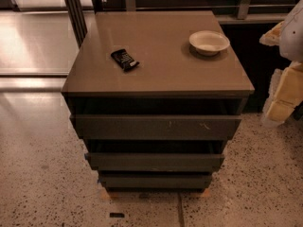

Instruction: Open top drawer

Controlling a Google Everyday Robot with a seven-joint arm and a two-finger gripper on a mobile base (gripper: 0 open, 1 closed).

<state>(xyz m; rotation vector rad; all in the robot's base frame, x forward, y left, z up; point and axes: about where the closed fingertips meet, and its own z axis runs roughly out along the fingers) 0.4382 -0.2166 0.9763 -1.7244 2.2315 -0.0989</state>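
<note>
Well to the right of the cabinet, at the frame's edge, hangs the robot's pale yellow-and-white gripper (285,92); whether it is open or closed cannot be told, and it touches nothing. The wide dark grey-brown top drawer (156,127), with pale scuffs right of centre, sits under the grey-brown cabinet top (161,74), which carries a shallow white bowl (209,42) and a black snack packet (125,59).
</note>
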